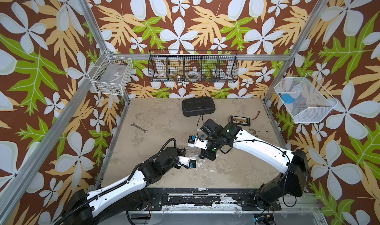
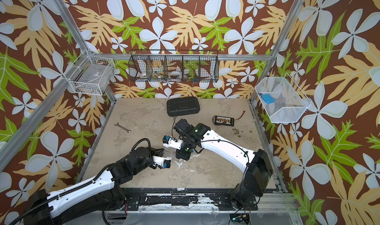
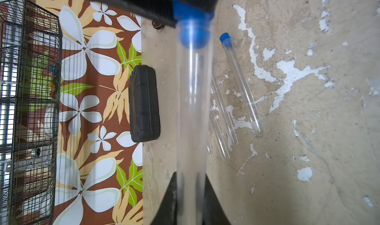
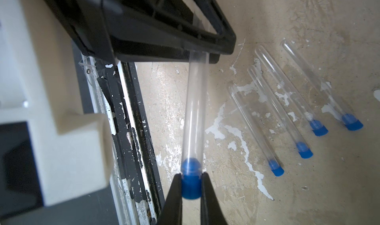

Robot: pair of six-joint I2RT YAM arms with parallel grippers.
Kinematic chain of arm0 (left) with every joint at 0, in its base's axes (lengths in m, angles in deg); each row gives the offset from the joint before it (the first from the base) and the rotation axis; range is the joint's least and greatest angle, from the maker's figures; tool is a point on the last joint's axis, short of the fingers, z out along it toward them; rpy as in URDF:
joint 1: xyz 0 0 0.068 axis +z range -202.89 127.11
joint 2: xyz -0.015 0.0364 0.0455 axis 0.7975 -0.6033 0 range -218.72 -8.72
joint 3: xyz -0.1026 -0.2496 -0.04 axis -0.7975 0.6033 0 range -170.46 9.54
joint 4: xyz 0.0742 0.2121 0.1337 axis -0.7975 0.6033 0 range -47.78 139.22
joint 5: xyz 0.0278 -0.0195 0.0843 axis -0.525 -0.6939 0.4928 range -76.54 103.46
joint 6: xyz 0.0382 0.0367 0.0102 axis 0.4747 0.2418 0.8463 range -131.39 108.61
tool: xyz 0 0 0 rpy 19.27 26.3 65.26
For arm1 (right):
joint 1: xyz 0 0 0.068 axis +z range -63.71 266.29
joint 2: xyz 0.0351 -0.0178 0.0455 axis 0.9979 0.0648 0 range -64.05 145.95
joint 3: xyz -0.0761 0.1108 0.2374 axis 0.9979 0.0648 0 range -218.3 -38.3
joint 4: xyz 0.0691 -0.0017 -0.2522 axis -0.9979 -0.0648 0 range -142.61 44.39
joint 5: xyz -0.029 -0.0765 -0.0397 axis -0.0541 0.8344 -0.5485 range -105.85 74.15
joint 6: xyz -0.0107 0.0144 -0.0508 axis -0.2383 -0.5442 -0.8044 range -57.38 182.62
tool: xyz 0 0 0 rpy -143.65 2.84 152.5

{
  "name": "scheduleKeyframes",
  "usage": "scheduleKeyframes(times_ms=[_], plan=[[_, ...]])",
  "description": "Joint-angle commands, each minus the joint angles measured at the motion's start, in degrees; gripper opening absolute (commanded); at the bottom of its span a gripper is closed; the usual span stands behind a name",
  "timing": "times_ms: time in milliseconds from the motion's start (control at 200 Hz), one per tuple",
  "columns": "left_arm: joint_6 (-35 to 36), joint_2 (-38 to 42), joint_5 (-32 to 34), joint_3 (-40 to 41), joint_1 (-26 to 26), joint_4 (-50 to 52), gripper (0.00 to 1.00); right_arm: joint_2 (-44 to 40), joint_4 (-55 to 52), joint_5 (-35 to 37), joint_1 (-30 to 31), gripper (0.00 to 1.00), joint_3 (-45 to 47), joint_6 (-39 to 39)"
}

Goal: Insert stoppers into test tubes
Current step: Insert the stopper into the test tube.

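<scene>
A: Pinching a tiny bright-blue plastic stopper (image 4: pixel 191 191) in the right gripper (image 4: pixel 191 180), plugged into the mouth of a thin clear test tube (image 4: pixel 195 110).
B: Clamping that tube's far end in the left gripper (image 3: pixel 191 185), up off the mottled beige table (image 4: pixel 308 182).
A: Flanked by four more stoppered tubes (image 4: pixel 276 108) lying flat there.

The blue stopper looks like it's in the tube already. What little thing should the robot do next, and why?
Probably open the right gripper and let go. The stopper has its plug inside the tube, with only its cap outside, like the four capped tubes on the table. The left gripper holds the tube's other end, so it shouldn't drop.
</scene>
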Motion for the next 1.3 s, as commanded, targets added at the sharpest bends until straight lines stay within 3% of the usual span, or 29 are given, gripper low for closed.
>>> scheduleKeyframes(times_ms=[0,330,515,631,796,991,1131,1296], plan=[[2.95,1.74,-14.45,0.57,-1.13,-6.67,0.0,-0.19,18.95,-4.17,-0.01,0.0,-0.98,2.18],[7.46,4.61,-21.84,1.68,-2.13,-8.94,0.0,1.39,21.21,-7.53,-0.07,0.0,-2.34,2.45],[8.34,4.86,-21.39,1.85,-2.17,-8.78,0.0,0.76,21.94,-7.56,-0.25,0.0,-1.69,2.54],[9.14,4.39,-17.67,2.29,-2.15,-7.55,0.0,-1.03,21.69,-7.04,-0.72,0.0,0.03,1.94],[8.97,1.68,-7.01,2.2,-1.03,-5.22,0.0,-7.89,22.2,-9.77,-3.01,0.33,6.89,1.54],[4.39,0.16,-4.9,1.9,0.7,-3.86,0.0,-14.95,21.53,-13.68,-5.62,0.44,12.34,2.76],[-1.71,-1.63,-6.14,0.35,0.95,-1.55,0.0,-20.43,25.67,-8.83,-5.97,0.38,17.94,4.3],[-13.02,-5.88,-11.86,-2.89,2.01,3.73,0.0,-29.41,32.88,-0.96,-5.97,0.32,27.45,0.34]])
